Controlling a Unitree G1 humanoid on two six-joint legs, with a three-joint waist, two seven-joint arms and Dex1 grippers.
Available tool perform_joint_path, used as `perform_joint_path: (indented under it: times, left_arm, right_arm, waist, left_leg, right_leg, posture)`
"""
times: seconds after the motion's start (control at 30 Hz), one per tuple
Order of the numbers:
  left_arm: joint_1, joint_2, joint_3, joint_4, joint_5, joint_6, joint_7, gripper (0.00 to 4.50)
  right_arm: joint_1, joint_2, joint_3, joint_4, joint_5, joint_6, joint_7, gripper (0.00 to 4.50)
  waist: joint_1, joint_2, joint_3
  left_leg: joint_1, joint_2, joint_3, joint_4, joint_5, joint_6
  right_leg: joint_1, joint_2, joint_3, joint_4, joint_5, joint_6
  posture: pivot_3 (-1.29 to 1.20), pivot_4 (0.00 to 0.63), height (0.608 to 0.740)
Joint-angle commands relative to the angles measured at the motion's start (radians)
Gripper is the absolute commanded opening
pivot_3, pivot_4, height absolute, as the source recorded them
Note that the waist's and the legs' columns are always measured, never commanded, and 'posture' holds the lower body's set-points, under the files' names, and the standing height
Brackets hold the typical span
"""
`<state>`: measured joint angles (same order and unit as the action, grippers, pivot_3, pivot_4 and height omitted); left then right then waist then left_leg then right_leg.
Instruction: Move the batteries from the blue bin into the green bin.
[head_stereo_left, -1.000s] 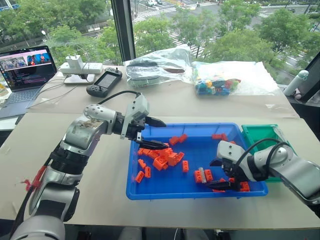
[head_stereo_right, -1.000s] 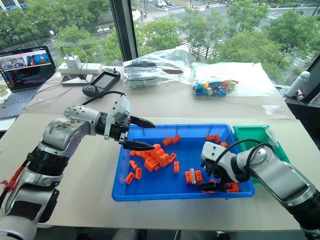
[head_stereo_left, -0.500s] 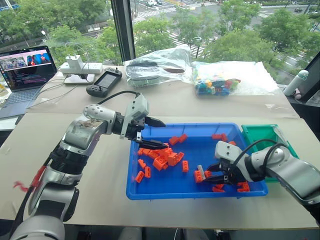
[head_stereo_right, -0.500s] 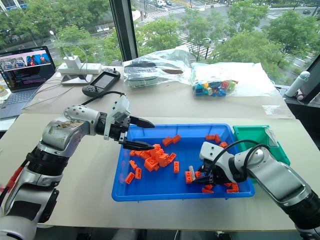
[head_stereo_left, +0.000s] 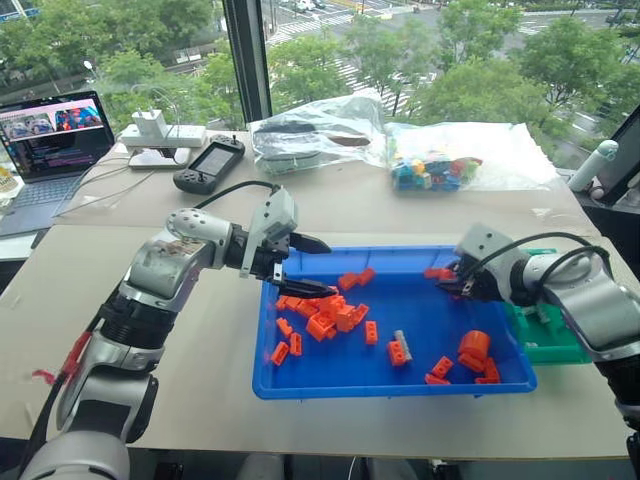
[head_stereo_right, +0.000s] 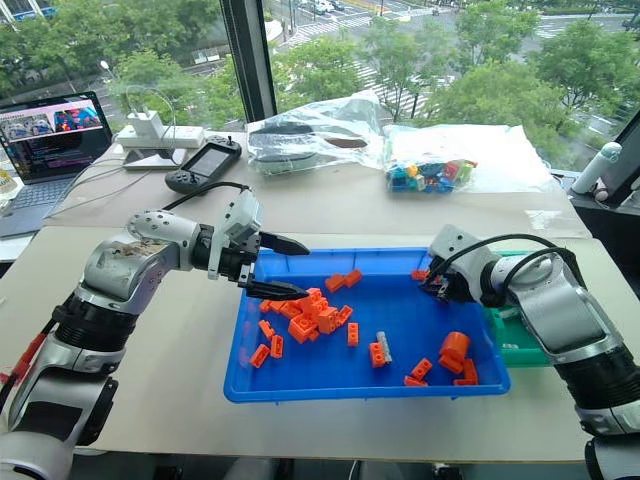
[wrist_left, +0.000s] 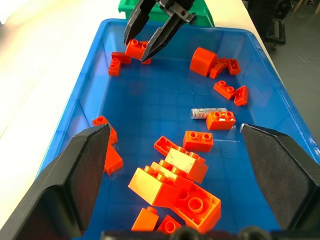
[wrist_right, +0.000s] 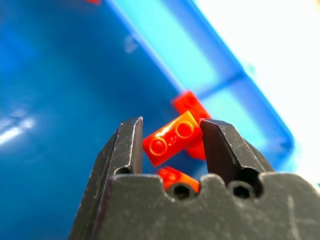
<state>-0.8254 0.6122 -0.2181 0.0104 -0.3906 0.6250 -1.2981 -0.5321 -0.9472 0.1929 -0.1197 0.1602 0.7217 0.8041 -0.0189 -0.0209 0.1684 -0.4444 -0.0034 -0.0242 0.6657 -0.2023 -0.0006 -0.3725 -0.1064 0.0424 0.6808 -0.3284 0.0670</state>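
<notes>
With its two black fingers parted and an orange brick gripped between them, the right end effector (wrist_left: 152, 27) hangs low over the far right corner of the blue bin (head_stereo_left: 300, 375), right above a little cluster of orange bricks (wrist_left: 136, 48). From its wrist camera a brick sits framed between the fingers, and it is pinched, clear of the bin floor. Over on the other side, the left end effector (head_stereo_left: 312, 268) hovers above the big brick pile (head_stereo_left: 325, 318), fingers spread wide, empty.

Now, the prize: one battery (head_stereo_left: 402, 341) lies flat on the blue floor, just beside a brick, towards the near right, well apart from both end effectors. The green bin (head_stereo_left: 545, 335) sits against the blue bin's right wall, partly hidden by the right arm.

So I'd call this the stage of clearing a brick away from the battery, with the brick picked up. Next move for the right arm: let the brick go, pull back towards the near side, line the fingers across that slim cylinder, and close without catching the brick alongside.
</notes>
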Motion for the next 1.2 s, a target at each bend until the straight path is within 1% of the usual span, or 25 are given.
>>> perform_joint_path:
  times: [0.03,0.07,0.13,0.17,0.23,0.3,0.37,0.5,0.73,0.97,1.2]
  left_arm:
    - [-0.005,0.007,0.011,-0.014,-0.002,-0.021,-0.006,4.5]
    - [-0.005,0.008,0.01,-0.014,-0.002,-0.022,-0.007,4.5]
    - [-0.007,0.004,0.015,-0.008,0.003,-0.039,-0.001,4.5]
    - [-0.012,-0.002,0.021,-0.005,-0.004,-0.035,0.003,4.5]
    - [-0.018,-0.007,0.025,-0.005,-0.011,-0.033,0.002,4.5]
    - [-0.02,-0.007,0.024,-0.003,-0.009,-0.036,-0.001,4.5]
    - [-0.019,-0.007,0.022,-0.002,-0.006,-0.04,-0.002,4.5]
    - [-0.022,-0.012,0.024,-0.016,-0.011,-0.037,-0.001,4.5]
    - [-0.015,0.0,0.03,-0.028,-0.012,-0.029,-0.001,4.5]
    - [-0.006,0.007,0.033,-0.049,-0.016,-0.014,0.013,4.5]
    - [-0.004,0.03,0.027,-0.049,-0.013,-0.02,0.0,4.5]
  right_arm:
    - [-0.021,-0.008,-0.049,-0.032,0.0,-0.026,0.02,3.47]
    - [-0.02,-0.008,-0.053,-0.037,0.003,-0.025,0.027,3.87]
    - [0.001,-0.035,-0.065,-0.102,0.065,0.029,0.101,4.4]
    - [0.029,-0.064,-0.06,-0.156,0.099,0.054,0.154,4.46]
    - [0.072,-0.094,-0.053,-0.24,0.15,0.074,0.22,4.46]
    - [0.09,-0.085,-0.053,-0.287,0.188,0.081,0.242,4.46]
    - [0.106,-0.08,-0.019,-0.316,0.184,0.067,0.258,4.46]
    - [0.122,-0.081,0.039,-0.296,0.135,0.007,0.277,4.46]
    - [0.111,-0.068,0.092,-0.251,0.091,-0.087,0.34,4.46]
    - [0.11,-0.042,0.114,-0.238,0.063,-0.126,0.363,4.46]
    - [0.115,-0.014,0.136,-0.21,0.022,-0.146,0.353,4.46]
  waist:
    - [-0.001,0.0,0.0]
    - [0.0,0.0,0.0]
    - [0.0,0.0,0.0]
    - [0.001,0.0,0.0]
    - [0.002,0.0,0.0]
    - [0.002,0.0,0.0]
    - [0.001,0.0,0.0]
    - [0.0,0.0,0.0]
    - [0.0,0.0,0.0]
    - [0.001,0.0,0.0]
    - [0.0,0.0,0.0]
  left_leg:
    - [0.0,0.0,0.0,0.0,0.0,0.0]
    - [0.0,0.0,0.0,0.0,0.0,0.0]
    - [0.0,0.0,0.0,0.0,0.0,0.0]
    - [0.0,0.0,0.0,0.0,0.0,0.0]
    - [0.0,0.0,-0.001,0.0,0.0,0.0]
    - [0.0,0.0,-0.001,0.0,0.0,0.0]
    - [0.0,0.0,-0.001,0.0,0.0,0.0]
    - [0.0,0.0,-0.001,0.001,0.0,0.0]
    - [0.0,0.0,-0.001,0.001,0.0,0.0]
    - [0.0,0.0,-0.001,0.002,0.0,0.0]
    - [0.0,0.0,-0.001,0.002,0.0,0.0]
  right_leg:
    - [0.0,0.0,0.0,0.0,0.0,0.0]
    - [0.0,0.0,0.0,0.0,0.0,0.0]
    - [0.0,0.0,0.0,0.0,0.0,0.0]
    - [0.0,0.0,0.0,0.0,0.0,0.0]
    - [0.0,0.0,-0.001,0.0,0.0,0.0]
    - [0.002,0.0,-0.001,0.0,0.0,0.0]
    - [0.002,0.0,-0.001,0.0,0.0,0.0]
    - [0.001,0.0,-0.001,-0.001,0.0,0.0]
    - [0.001,0.0,-0.001,-0.001,0.0,0.0]
    - [0.001,0.0,-0.001,-0.001,0.0,0.0]
    - [0.001,0.0,-0.001,-0.001,0.0,0.0]
  posture:
    - [0.0,0.15,0.732]
    - [0.0,0.15,0.732]
    - [0.0,0.15,0.732]
    - [0.0,0.15,0.732]
    - [0.0,0.15,0.732]
    - [0.0,0.15,0.732]
    - [0.0,0.15,0.732]
    - [0.0,0.15,0.732]
    - [0.0,0.15,0.732]
    - [0.0,0.15,0.732]
    - [0.0,0.15,0.732]
